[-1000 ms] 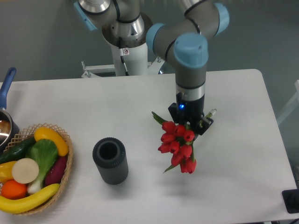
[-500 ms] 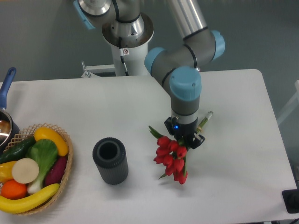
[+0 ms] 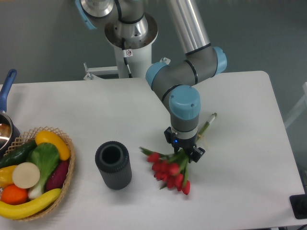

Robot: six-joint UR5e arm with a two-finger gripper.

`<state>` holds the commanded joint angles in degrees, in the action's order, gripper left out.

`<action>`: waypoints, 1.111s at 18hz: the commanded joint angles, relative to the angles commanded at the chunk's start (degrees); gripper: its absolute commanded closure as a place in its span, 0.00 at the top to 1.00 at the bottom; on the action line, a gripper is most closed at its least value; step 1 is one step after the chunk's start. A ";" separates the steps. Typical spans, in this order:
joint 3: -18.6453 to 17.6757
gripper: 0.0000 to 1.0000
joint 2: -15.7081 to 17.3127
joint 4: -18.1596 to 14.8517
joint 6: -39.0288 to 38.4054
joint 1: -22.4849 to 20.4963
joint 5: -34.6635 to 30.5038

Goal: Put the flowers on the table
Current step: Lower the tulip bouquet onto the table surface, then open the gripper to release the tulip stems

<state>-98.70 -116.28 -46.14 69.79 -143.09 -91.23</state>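
The arm reaches down from the back of the worktop (image 3: 240, 96), its blue-capped wrist pointing straight at the surface. The claw (image 3: 184, 154) sits low over the white top and is clenched on the tulips (image 3: 169, 171), gripping the bunch just above the blooms where the green stems gather. From where I stand the fingers themselves are mostly in view below the wrist, and the stems plainly pass through them.

The red flower heads fan out toward the front edge and a little to the left, lying at or just above the worktop; I cannot tell for sure whether they touch it. A green leaf pokes out to the left of the bunch. The long stems run up and to the right behind the claw, their pale cut end (image 3: 211, 117) showing beyond the wrist.

Just to the left of the tulips stands the dark grey ribbed vase (image 3: 113, 165), upright, its mouth open and apart from the blooms. Farther left, at the worktop's edge, is a wicker basket (image 3: 68, 165) piled with vegetables and fruit, a banana (image 3: 29, 205) along its front. A pot with a blue handle (image 3: 7, 86) peeks in at the far left.
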 joint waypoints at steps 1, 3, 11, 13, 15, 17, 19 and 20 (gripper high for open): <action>-0.09 1.00 0.44 -0.09 -0.26 0.00 0.26; -0.35 1.00 1.58 -0.09 -1.93 -0.09 1.05; -0.17 1.00 8.17 -0.35 -5.98 -0.62 2.72; -0.09 1.00 10.53 -1.66 -5.89 -0.62 3.25; 0.00 1.00 13.79 -4.21 -4.76 -0.79 5.87; 0.00 1.00 15.90 -7.28 -2.56 -2.19 8.16; 0.00 1.00 16.35 -9.31 0.51 -3.77 8.35; 0.00 1.00 16.96 -10.62 2.87 -4.74 8.35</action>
<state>-98.70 -99.32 -56.76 72.66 -147.82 -82.88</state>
